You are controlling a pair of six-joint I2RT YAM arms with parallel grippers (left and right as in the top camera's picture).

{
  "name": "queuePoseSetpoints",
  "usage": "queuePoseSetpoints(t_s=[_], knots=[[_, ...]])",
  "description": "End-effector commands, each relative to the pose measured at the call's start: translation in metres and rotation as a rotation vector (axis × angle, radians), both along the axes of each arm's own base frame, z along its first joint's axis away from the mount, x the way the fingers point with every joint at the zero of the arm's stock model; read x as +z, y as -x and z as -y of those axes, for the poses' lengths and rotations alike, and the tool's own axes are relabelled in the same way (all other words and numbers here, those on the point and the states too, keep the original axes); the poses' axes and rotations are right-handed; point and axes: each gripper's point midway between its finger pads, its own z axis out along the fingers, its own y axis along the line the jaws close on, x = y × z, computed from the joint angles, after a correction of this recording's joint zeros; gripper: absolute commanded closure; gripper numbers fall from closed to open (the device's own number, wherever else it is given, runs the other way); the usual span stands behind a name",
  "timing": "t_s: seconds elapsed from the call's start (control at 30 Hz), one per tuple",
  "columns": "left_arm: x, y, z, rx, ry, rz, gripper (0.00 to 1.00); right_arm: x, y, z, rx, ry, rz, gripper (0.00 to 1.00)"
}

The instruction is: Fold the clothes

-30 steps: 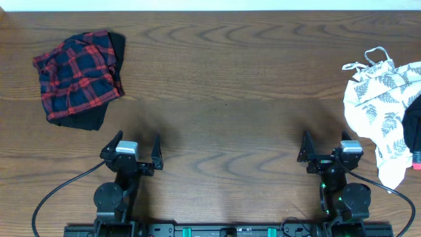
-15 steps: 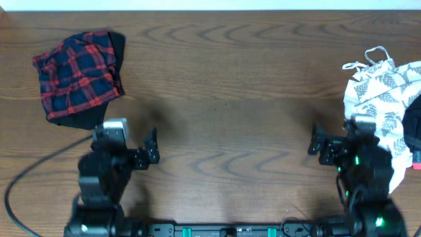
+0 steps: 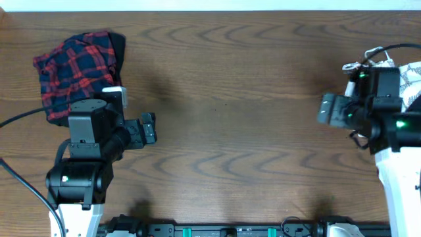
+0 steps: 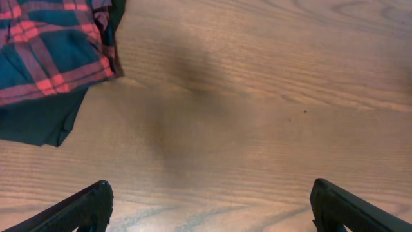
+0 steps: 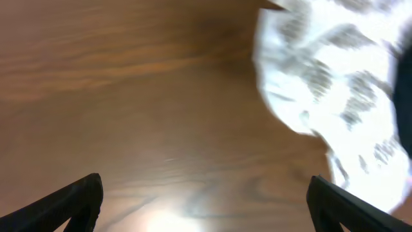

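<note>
The left gripper (image 4: 209, 205) has its two fingers spread wide. Nothing is between them. Mostly bare brown table (image 3: 230, 85) shows under it. The right gripper (image 5: 206, 200) is spread wide too, and it holds nothing.

A little to the far left of the left gripper lies the plaid piece (image 4: 45, 38). It sits at the far left of the table. Close to the right gripper, on its right, lies the white leaf-print top (image 5: 335, 84), at the right edge of the table. The two are well apart, with a lot of bare wood between them.

I think these clothes are soft, light and floppy. They cannot break, but they will sag and bunch up when lifted. A good place to pinch is a loose edge or a corner, so the cloth can be pulled flat first.

The plaid piece has red and navy squares and lies in a crumpled heap. A dark cloth (image 4: 38, 122) sticks out from under its near side. The top is white with grey leaves and is rumpled too. It looks blurry from the wrist, so I cannot tell its shape.
</note>
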Motion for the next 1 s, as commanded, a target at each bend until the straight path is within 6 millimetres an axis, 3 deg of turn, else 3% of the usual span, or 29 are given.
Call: queuePoseSetpoints(t_s=[0.0, 0.2, 0.43, 0.73, 0.97], knots=[[0.008, -0.001, 0.002, 0.001, 0.008, 0.016, 0.02, -0.001, 0.011, 0.059, -0.296, 0.009, -0.01, 0.01], [0.008, -0.001, 0.002, 0.001, 0.008, 0.017, 0.02, -0.028, 0.054, 0.161, -0.671, -0.039, -0.094, 0.01], [0.008, -0.001, 0.002, 0.001, 0.008, 0.016, 0.02, -0.071, 0.078, 0.225, -0.869, -0.09, -0.163, 0.01], [0.008, -0.001, 0.002, 0.0, 0.008, 0.015, 0.02, -0.116, 0.056, 0.262, -0.826, -0.082, -0.174, 0.01], [0.008, -0.001, 0.002, 0.001, 0.007, 0.016, 0.02, -0.16, 0.048, 0.271, -0.778, -0.094, -0.245, 0.01]])
